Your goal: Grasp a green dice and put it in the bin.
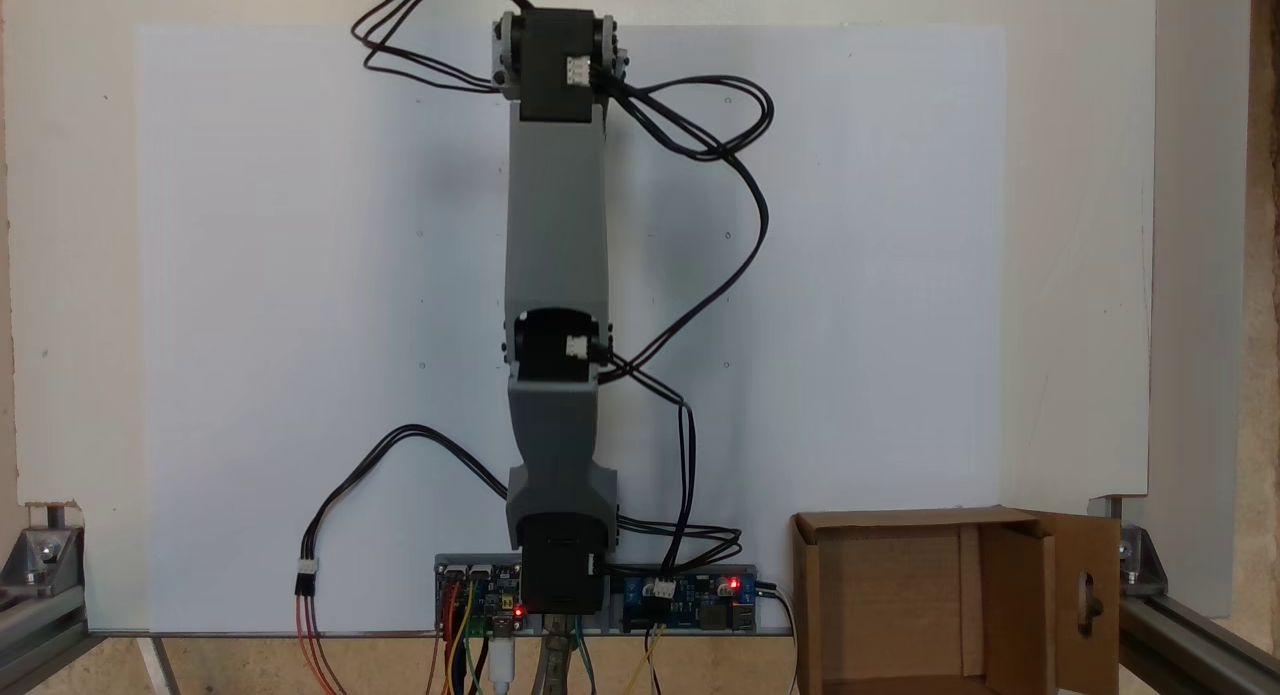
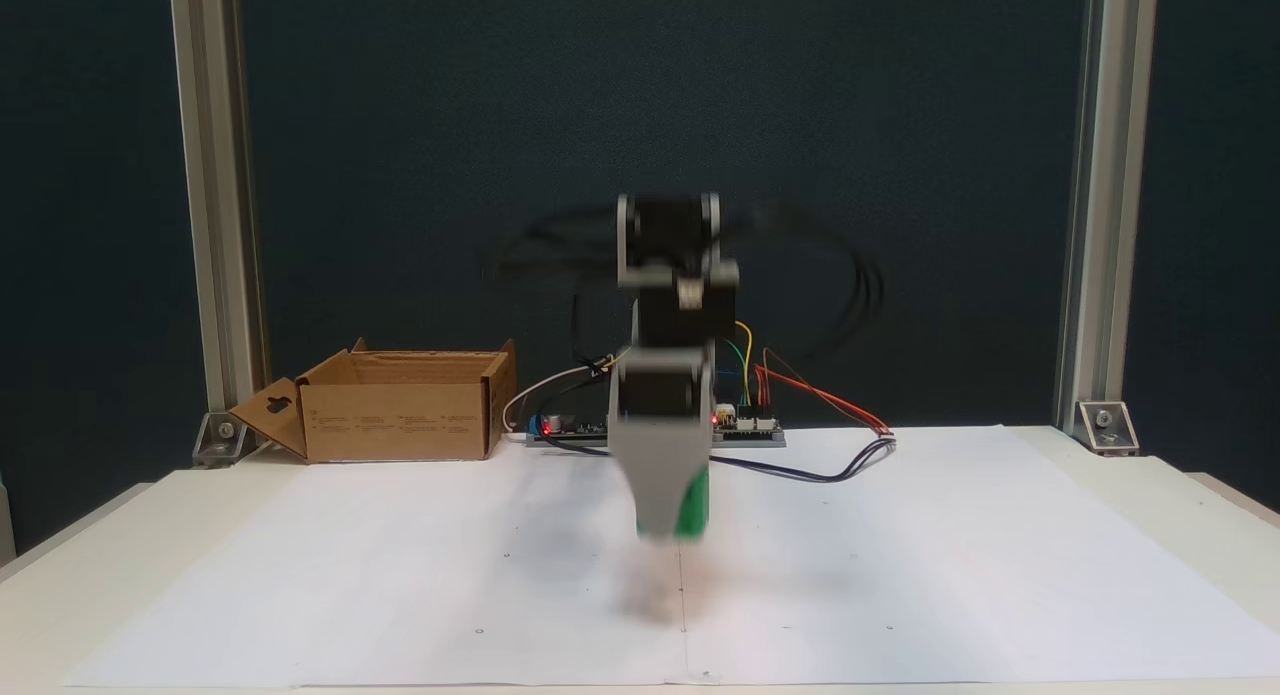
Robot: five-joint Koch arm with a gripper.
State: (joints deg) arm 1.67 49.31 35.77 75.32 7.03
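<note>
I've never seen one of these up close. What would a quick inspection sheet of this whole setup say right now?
Surface: white paper sheet on a pale table.
Job's things: green dice up off the paper at the arm's blurred tip; cardboard bin open, inside looks empty.
Clutter: nothing seen.
Gripper: gripper blurred by motion, green dice showing at its side; the jaws are clamped on it.
Cables: black leads loop along the arm; coloured wires at the circuit boards, red lights lit.
Surroundings: aluminium frame posts, dark backdrop.
</note>
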